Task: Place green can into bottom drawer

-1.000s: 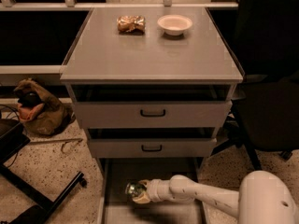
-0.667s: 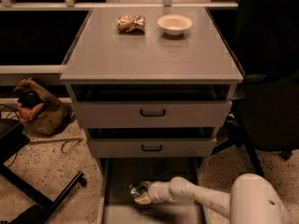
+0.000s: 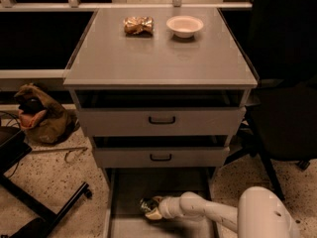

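Low in the camera view, the gripper (image 3: 150, 208) is seen inside the bottom drawer (image 3: 115, 202), pinched onto the green can (image 3: 145, 204), with one pale finger (image 3: 153, 215) lying under the can's lower side. The can is held at the gripper's tip, toward 9 o'clock from the wrist, and sits left of the drawer's middle. Its shiny body is turned toward 10 o'clock, but its long axis cannot be told with confidence. Whether it touches the drawer floor cannot be told either.

From the gripper, the white arm (image 3: 208, 211) is stretched toward 4 o'clock, where it is joined to the rounded white robot body (image 3: 265, 214).

The drawer's left wall lies near the can at 9 o'clock. More bare floor is left toward 3 o'clock, partly covered by the arm. At 12 o'clock a strip of drawer floor separates the can from the middle drawer (image 3: 161, 157), which overhangs it. The upper drawer (image 3: 161, 119) is pulled out slightly above that.

On the cabinet top (image 3: 158, 63), a gold-brown foil packet (image 3: 138, 25) and a pale bowl (image 3: 184, 26) are placed near each other by the far edge. A brown bag (image 3: 42, 115) lies on the floor at 9 o'clock from the cabinet, and a black chair (image 3: 285, 133) stands at 3 o'clock.
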`<state>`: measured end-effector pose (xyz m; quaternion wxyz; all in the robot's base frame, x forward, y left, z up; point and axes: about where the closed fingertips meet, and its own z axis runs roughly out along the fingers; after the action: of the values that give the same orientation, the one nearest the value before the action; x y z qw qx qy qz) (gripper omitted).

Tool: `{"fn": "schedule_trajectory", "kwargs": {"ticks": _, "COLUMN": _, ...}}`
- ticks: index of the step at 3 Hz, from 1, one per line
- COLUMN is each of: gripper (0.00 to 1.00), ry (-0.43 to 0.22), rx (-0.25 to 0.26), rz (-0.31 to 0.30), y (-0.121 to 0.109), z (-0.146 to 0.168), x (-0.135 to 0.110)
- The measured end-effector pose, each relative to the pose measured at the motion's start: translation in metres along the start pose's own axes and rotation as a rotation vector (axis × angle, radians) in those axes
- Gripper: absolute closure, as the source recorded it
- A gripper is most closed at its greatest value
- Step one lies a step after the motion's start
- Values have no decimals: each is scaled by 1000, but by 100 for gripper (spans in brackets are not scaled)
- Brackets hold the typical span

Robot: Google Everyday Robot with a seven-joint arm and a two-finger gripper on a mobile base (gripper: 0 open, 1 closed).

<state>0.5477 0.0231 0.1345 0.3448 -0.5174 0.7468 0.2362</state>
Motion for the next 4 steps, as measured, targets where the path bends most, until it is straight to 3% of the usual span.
{"fn": "schedule_trajectory", "kwargs": {"ticks": 1, "gripper": 82, "ry": 0, "rx": 0, "rz": 0, "y": 0, "z": 0, "x": 0}}
{"fn": "schedule_trajectory", "kwargs": {"ticks": 4, "gripper": 12, "ry": 0, "rx": 0, "rz": 0, "y": 0, "z": 0, "x": 0}}
